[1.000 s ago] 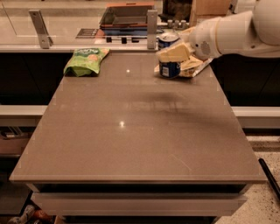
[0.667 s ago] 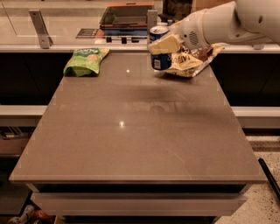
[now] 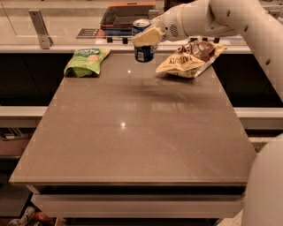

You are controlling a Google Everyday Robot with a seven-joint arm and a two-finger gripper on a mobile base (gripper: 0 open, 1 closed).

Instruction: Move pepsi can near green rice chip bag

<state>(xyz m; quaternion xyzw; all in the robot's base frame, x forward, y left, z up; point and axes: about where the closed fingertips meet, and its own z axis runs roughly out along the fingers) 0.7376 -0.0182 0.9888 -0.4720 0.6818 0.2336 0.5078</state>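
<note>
Clamping the pepsi can (image 3: pixel 144 52) around its upper half, the jaws are closed on it from the side, with one pale finger (image 3: pixel 148 37) lying across the can's front just under the silver top and the other hidden behind it. That puts the gripper (image 3: pixel 146 39) right at the can, over the far part of the surface (image 3: pixel 132 145). The can stands upright in the grasp, its blue body with white markings showing below the finger. It seems to hang clear of the surface, since a soft shadow (image 3: pixel 150 88) lies a little nearer the camera than the can. From the can the white arm (image 3: pixel 212 17) runs toward the picture's right and out of view. Just beside the can on that same side, a yellow and brown bag (image 3: pixel 188 62) lies crumpled on the surface, not touching the can. On the can's other side, toward the picture's left, the green rice chip bag (image 3: pixel 87 62) lies flat near the far edge, well apart from the can with bare surface between them. Behind the can, past the far edge, a counter (image 3: pixel 66 26) carries a dark tray (image 3: pixel 128 13) and, far to the can's left, an upright metal bracket (image 3: pixel 40 28)
</note>
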